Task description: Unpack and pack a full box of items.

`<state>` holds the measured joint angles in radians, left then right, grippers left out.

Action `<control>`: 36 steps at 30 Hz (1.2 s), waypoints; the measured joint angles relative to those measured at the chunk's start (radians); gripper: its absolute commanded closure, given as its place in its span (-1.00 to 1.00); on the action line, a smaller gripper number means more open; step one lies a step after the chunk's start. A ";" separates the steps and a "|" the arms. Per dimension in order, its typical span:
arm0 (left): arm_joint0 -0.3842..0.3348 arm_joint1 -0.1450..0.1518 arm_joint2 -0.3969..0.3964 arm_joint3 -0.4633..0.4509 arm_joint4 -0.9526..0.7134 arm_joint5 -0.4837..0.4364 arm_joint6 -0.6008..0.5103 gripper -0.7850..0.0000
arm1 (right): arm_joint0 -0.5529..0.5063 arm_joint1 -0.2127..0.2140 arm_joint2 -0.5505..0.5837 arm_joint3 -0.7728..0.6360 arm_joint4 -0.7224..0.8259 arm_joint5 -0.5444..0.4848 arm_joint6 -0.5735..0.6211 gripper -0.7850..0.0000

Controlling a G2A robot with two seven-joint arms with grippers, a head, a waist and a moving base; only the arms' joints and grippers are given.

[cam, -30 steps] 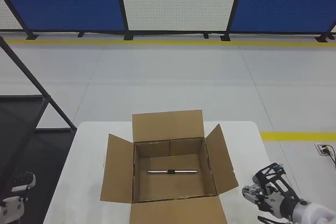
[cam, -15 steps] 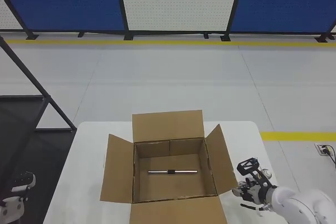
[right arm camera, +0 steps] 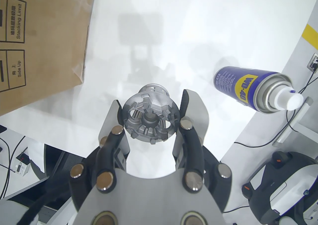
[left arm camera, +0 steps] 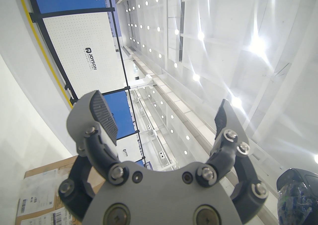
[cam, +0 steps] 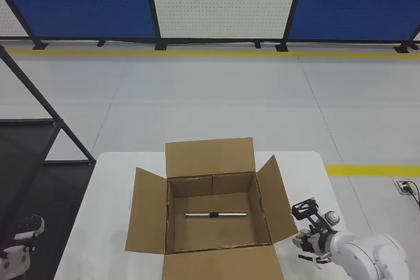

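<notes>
Top view. Cardboard box (cam: 210, 157) stands open mid-counter (cam: 105, 210), all four flaps spread. Thin metal rod (cam: 215, 214) lies flat on the box floor, lengthwise between the side walls, touching neither. Right gripper (cam: 305, 231) sits just outside the box's right-hand flap, near that flap's front corner, over the counter.

Left wrist view. Left gripper (left arm camera: 161, 106) points up at the ceiling lights. Fingers (left arm camera: 103, 116) spread wide, ribbed pads facing each other, nothing between them.

Right wrist view. Right gripper (right arm camera: 151, 109) has its fingers (right arm camera: 188, 111) clamped on a grey metal part (right arm camera: 150, 119): a round casting with spokes and a centre hub, open face toward the camera. Part sits over bare counter (right arm camera: 161, 12) beside the box (right arm camera: 44, 24). Cannot tell whether it touches the surface. Blue and yellow spray can (right arm camera: 246, 87) is on the counter on the far side of the gripper from the box, well apart from the box, near the counter edge, white nozzle uncapped.
</notes>
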<state>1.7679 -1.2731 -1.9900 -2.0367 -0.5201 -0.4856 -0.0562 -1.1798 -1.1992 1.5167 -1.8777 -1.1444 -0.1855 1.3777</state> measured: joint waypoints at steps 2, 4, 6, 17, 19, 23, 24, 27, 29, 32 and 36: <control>0.000 0.000 0.000 0.000 0.000 0.000 0.000 -1.00 | 0.004 0.001 -0.004 0.007 -0.007 0.008 0.003 1.00; 0.000 0.000 0.000 0.000 0.000 0.000 0.000 -1.00 | 0.010 0.003 -0.012 0.016 -0.026 0.024 0.012 1.00; 0.000 0.000 0.000 0.000 0.000 0.000 0.000 -1.00 | 0.018 0.003 -0.022 0.023 -0.036 0.037 0.015 1.00; 0.000 0.000 0.000 0.000 0.000 0.000 0.000 -1.00 | 0.039 0.009 -0.040 0.057 -0.036 0.052 0.019 0.33; 0.000 0.000 0.000 0.000 0.000 0.000 0.000 -1.00 | 0.043 0.010 -0.044 0.064 -0.032 0.053 0.020 0.34; 0.000 0.000 0.000 0.000 0.000 0.000 0.000 -1.00 | 0.049 0.013 -0.049 0.073 -0.026 0.053 0.021 0.30; 0.000 0.000 0.000 0.000 0.000 0.000 0.000 -1.00 | 0.049 0.013 -0.049 0.074 -0.024 0.054 0.021 0.29; 0.000 0.000 0.000 0.000 0.000 0.000 0.000 -1.00 | 0.050 0.015 -0.049 0.076 -0.019 0.054 0.019 0.18; 0.000 0.000 0.000 0.000 0.000 0.000 0.000 -1.00 | 0.049 0.017 -0.049 0.077 -0.016 0.056 0.018 0.16; 0.000 0.000 0.000 0.000 0.000 0.000 0.000 -1.00 | 0.047 0.019 -0.050 0.077 -0.015 0.057 0.016 0.14; 0.000 0.000 0.000 0.000 0.000 0.000 0.000 -1.00 | 0.044 0.021 -0.052 0.077 -0.011 0.058 0.013 0.05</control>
<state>1.7679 -1.2731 -1.9900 -2.0367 -0.5201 -0.4856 -0.0562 -1.1356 -1.1780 1.4645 -1.8009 -1.1558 -0.1276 1.3903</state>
